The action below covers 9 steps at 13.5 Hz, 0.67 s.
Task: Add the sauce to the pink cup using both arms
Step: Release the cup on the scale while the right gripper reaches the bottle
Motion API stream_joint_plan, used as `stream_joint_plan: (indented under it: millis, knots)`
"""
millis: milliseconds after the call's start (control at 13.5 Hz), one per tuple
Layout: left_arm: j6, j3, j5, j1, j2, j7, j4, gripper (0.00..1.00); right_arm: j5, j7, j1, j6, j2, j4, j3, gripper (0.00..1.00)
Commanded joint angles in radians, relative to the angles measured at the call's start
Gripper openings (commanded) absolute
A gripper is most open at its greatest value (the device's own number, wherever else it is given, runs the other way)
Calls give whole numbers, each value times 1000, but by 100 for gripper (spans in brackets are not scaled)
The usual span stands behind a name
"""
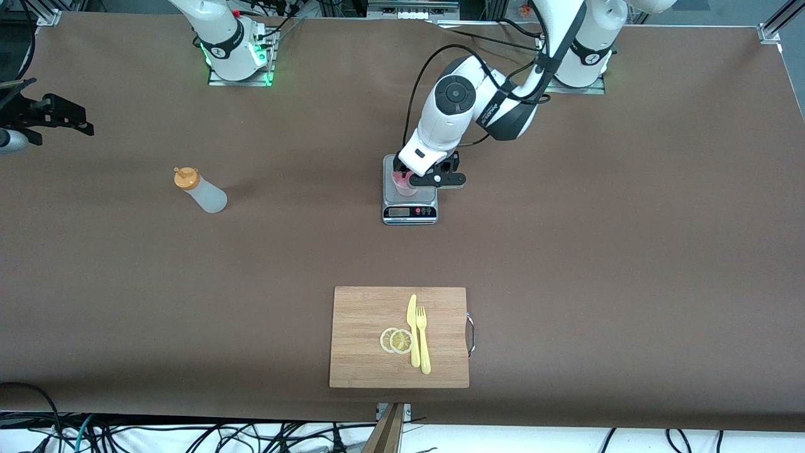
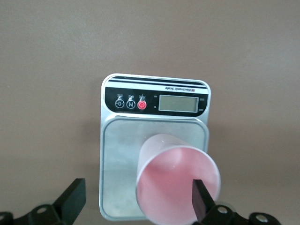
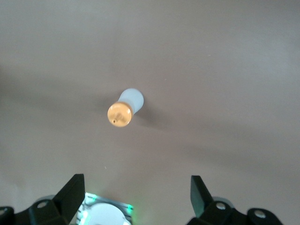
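The pink cup (image 1: 402, 184) stands on the scale's plate, partly hidden by the left arm's hand. My left gripper (image 1: 422, 178) is low over the scale and open. In the left wrist view the cup (image 2: 176, 180) lies between the spread fingers of that gripper (image 2: 138, 199), close to one fingertip (image 2: 201, 197) that shows over its mouth. The sauce bottle (image 1: 204, 195) with its orange cap stands alone toward the right arm's end of the table. My right gripper (image 3: 137, 199) is open and empty, high over the table, with the bottle (image 3: 126, 107) below it. It shows in the front view.
The silver scale (image 1: 410, 212) sits mid-table; its display shows in the left wrist view (image 2: 177, 102). A wooden cutting board (image 1: 361, 352) nearer the front camera holds lemon slices (image 1: 396, 340), a yellow knife and a fork. My right gripper (image 1: 47, 116) juts in at the right arm's end.
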Motion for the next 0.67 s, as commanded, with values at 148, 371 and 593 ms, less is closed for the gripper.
stream_joint_plan:
  millis: [148, 371, 593]
  knots:
    - [-260, 77, -23, 17, -70, 10, 155, 100, 103, -341, -98, 16, -31, -130, 2, 100]
    - [-393, 134, -14, 50, -76, 18, 275, 100, 165, -545, -152, 27, 7, -178, 0, 100]
    - [-432, 146, -12, 142, -98, 51, 318, 100, 252, -729, -206, 28, 81, -197, -14, 100]
